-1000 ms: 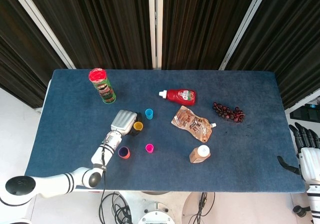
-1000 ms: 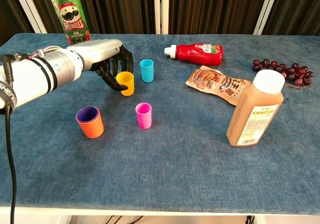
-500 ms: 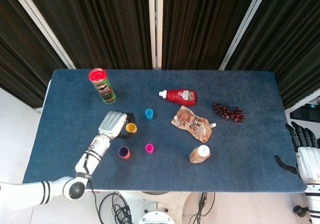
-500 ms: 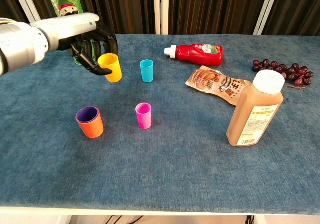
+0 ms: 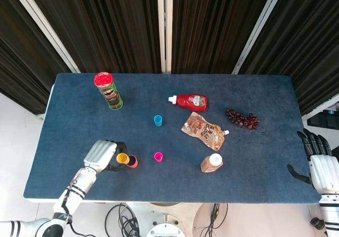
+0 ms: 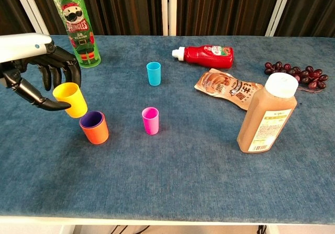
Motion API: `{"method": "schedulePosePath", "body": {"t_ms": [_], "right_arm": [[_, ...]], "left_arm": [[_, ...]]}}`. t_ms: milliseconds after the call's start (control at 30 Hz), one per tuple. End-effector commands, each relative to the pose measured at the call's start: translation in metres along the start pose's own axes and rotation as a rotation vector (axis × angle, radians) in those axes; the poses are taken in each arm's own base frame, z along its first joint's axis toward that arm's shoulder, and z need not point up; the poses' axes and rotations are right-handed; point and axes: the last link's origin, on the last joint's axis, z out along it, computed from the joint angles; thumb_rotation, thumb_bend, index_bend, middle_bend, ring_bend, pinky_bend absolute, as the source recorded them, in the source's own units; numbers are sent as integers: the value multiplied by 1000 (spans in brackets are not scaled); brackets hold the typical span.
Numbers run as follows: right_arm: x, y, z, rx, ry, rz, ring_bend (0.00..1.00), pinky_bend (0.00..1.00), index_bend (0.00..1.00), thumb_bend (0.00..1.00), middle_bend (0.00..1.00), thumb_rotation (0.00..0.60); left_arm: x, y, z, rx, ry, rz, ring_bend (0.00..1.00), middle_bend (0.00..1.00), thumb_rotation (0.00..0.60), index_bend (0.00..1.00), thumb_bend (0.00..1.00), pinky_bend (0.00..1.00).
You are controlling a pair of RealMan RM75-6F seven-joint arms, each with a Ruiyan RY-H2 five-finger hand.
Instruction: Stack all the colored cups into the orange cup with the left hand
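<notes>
Left hand (image 6: 39, 82): dark fingers (image 6: 58, 69) curled around the yellow cup (image 6: 70, 99), thumb under its near side; cup held tilted, clear of the table, rim up and to the left in chest view. In head view the yellow cup (image 5: 122, 158) sits just beside the orange cup (image 5: 132, 161), on its left, overlapping its edge.

Orange cup (image 6: 95, 127): upright on the blue tablecloth (image 6: 172, 181), a purple cup (image 6: 91, 119) nested inside, only the purple rim showing. Yellow cup's base is just above and left of that rim; contact cannot be told.

Pink cup (image 6: 150, 120): upright, right of the orange cup, apart from it. Blue cup (image 6: 153, 73): upright, farther back, well apart from both.

Right hand (image 5: 316, 160): off the table's right edge in head view, fingers spread, holding nothing.

Other items: Pringles can (image 6: 77, 25) upright at back left; ketchup bottle (image 6: 205, 55) lying on its side; brown snack pouch (image 6: 225, 89) lying flat; juice bottle (image 6: 266, 114) upright with white cap; bunch of dark grapes (image 6: 297, 74) at far right.
</notes>
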Motion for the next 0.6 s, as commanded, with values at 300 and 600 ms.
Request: {"method": "schedulePosePath", "body": {"t_ms": [300, 600], "right_arm": [[-2, 0, -1, -8, -10, -2, 0, 0, 0, 171, 0, 600], [0, 0, -1, -14, -9, -4, 0, 0, 0, 174, 0, 600]], "left_arm": [[-16, 13, 5, -63, 35, -27, 468, 522, 600, 516, 282, 471], [-22, 11, 18, -38, 63, 40, 466, 519, 600, 512, 282, 470]]}}
